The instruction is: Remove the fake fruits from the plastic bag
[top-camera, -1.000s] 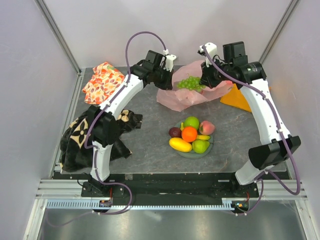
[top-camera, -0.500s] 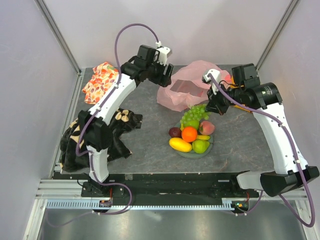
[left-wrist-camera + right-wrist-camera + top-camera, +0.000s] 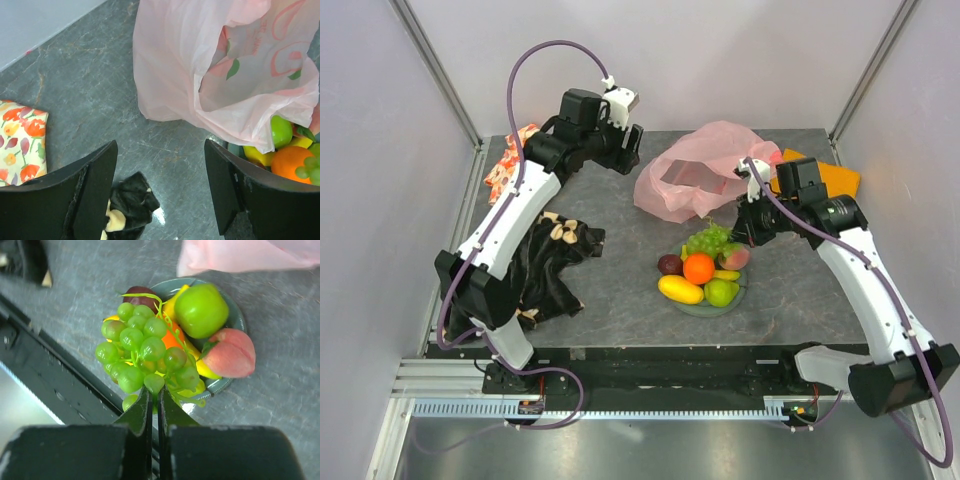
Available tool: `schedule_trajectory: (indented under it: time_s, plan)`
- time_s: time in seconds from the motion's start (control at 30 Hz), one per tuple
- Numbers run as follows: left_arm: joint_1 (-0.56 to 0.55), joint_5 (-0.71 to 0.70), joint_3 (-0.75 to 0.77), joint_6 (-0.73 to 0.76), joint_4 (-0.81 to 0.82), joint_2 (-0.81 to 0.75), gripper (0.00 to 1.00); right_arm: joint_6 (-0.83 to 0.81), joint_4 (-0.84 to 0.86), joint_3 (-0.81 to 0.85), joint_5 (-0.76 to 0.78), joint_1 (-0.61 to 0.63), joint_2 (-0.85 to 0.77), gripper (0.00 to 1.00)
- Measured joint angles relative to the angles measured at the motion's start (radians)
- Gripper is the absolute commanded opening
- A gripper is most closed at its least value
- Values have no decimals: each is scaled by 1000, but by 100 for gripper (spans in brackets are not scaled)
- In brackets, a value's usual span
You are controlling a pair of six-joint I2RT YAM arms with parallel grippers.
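As the right claw (image 3: pixel 155 400) pinches them, grapes (image 3: pixel 142 352) hang over the plate (image 3: pixel 239 322).

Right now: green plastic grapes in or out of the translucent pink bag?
Out: green plastic grapes hang from shut right gripper over the dark plate.

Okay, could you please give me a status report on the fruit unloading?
Left end effector open, empty, beside the plastic bag. Right end effector shut on grapes, over the plate. Plate crowded with fruits; little free room.
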Motion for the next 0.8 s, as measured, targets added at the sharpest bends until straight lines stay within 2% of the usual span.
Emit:
schedule_trajectory:
  time_s: [0.13,0.3,0.57,0.8]
  plan:
    - [3,-8,-9,8,-2,0,77,119,43,-40,77,0,-57,0]
    - [3,-19,-9,16,-2,0,77,204,114,-90,137,0,-47,0]
    - [3,-29,-10,35,-2,0,77,269,214,-159,185,0,-1,0]
    - [3,-49,-43,55,-3,0,77,267,227,-220,185,0,-1,0]
